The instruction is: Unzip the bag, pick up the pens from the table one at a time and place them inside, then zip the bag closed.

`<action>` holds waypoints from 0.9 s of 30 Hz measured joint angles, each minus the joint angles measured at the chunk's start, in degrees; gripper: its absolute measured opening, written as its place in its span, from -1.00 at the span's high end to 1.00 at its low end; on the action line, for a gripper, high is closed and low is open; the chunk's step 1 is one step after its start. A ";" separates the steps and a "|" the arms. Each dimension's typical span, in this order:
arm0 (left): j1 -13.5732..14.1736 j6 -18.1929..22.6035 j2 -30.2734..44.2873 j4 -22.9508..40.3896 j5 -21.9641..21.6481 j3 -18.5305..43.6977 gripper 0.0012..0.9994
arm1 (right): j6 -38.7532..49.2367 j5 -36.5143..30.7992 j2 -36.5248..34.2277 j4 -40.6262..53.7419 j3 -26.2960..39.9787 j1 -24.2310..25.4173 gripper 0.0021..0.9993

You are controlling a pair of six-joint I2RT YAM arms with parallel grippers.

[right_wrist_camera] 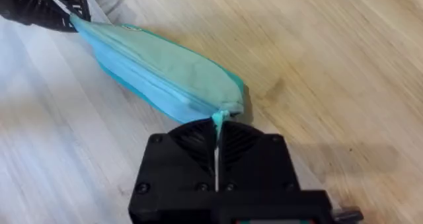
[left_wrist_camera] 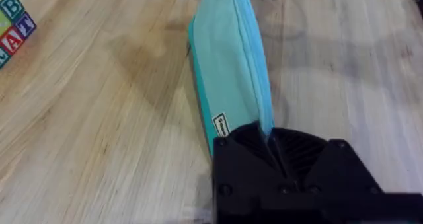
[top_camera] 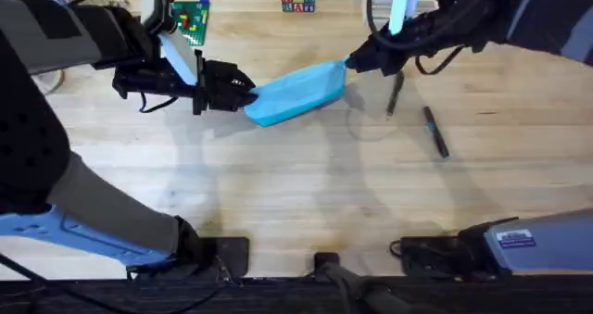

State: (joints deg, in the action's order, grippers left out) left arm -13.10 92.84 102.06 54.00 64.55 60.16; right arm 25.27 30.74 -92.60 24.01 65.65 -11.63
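Pinching each end of the bag (top_camera: 298, 93), the two grippers hold it stretched between them over the table (top_camera: 296, 194): the left gripper (top_camera: 248, 95) is clamped on the lower end, and the right gripper (top_camera: 350, 64) has its fingers pressed together on the small pull tab at the far end. A small white label (left_wrist_camera: 221, 125) sits on the bag's side just ahead of the left fingers, its print too small to read. Lettered toy blocks (left_wrist_camera: 13, 24) off to the side of the left gripper show B, A and T. The bag's long axis runs straight from one set of fingers to the other, the zipper seam facing up along its length. Two pens (top_camera: 435, 131) lie just beyond the right gripper, near each other but apart, one close beside the fingers. Bare wood opens wide on the near side of both grippers.
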 joint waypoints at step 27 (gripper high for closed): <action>-0.04 0.01 0.00 0.00 -0.10 0.00 0.92 | -2.58 -1.48 0.39 -0.83 0.12 -8.32 0.94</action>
State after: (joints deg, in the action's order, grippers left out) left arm -13.15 92.85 102.06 54.00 64.45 60.16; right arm 22.69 29.26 -92.20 23.18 65.77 -19.95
